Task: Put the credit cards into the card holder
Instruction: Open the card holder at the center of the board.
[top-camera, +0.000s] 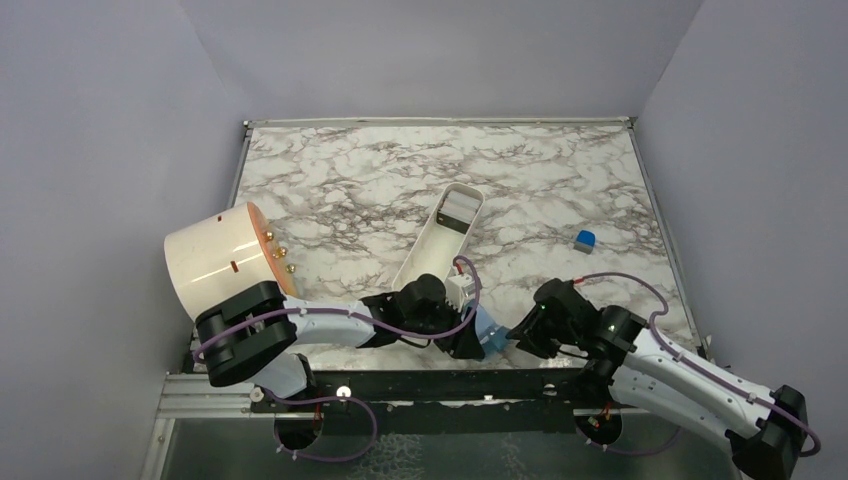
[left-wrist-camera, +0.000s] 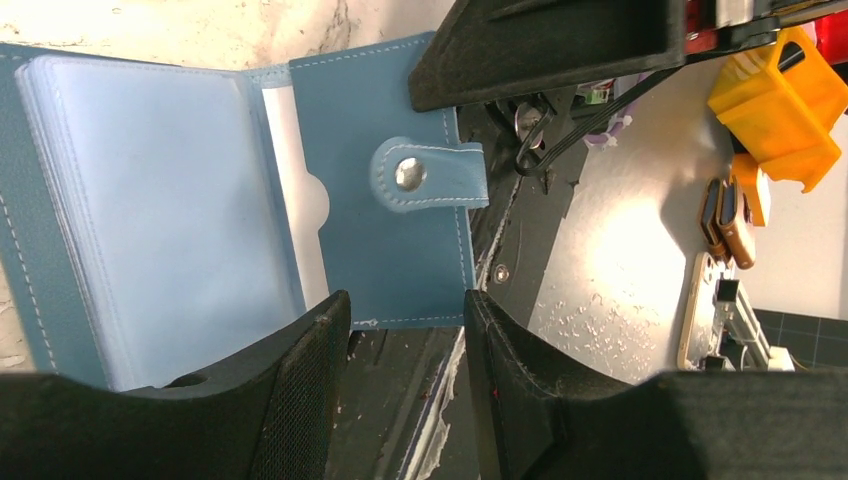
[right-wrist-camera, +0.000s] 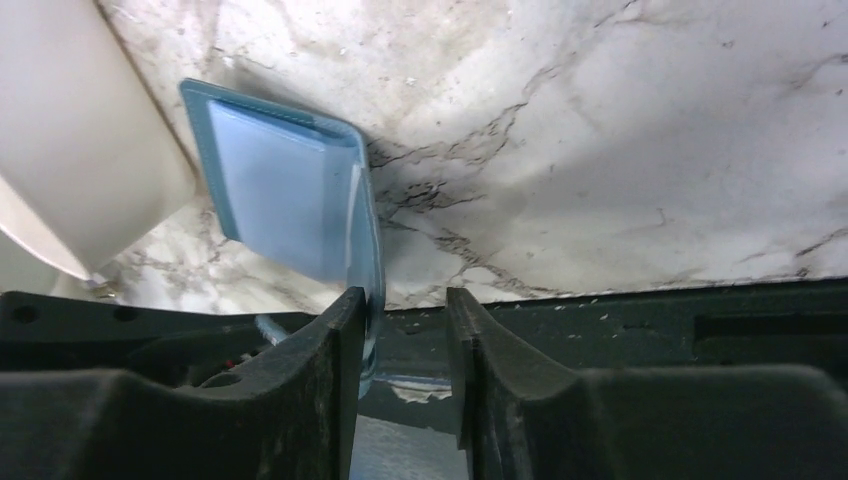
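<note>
I see the card holder (top-camera: 487, 335) lying open at the counter's (top-camera: 560, 170) near edge, snap flap overhanging, white tray (top-camera: 440, 240) just behind. Left jaws spread, flap edge at their tips. Right jaws spread, holder's edge against one finger. Bare marble lies rightward.

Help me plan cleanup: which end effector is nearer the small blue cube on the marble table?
Right. The right end effector sits to the near left of the small blue cube; the left end effector is farther left, beyond the teal folding card holder.
</note>
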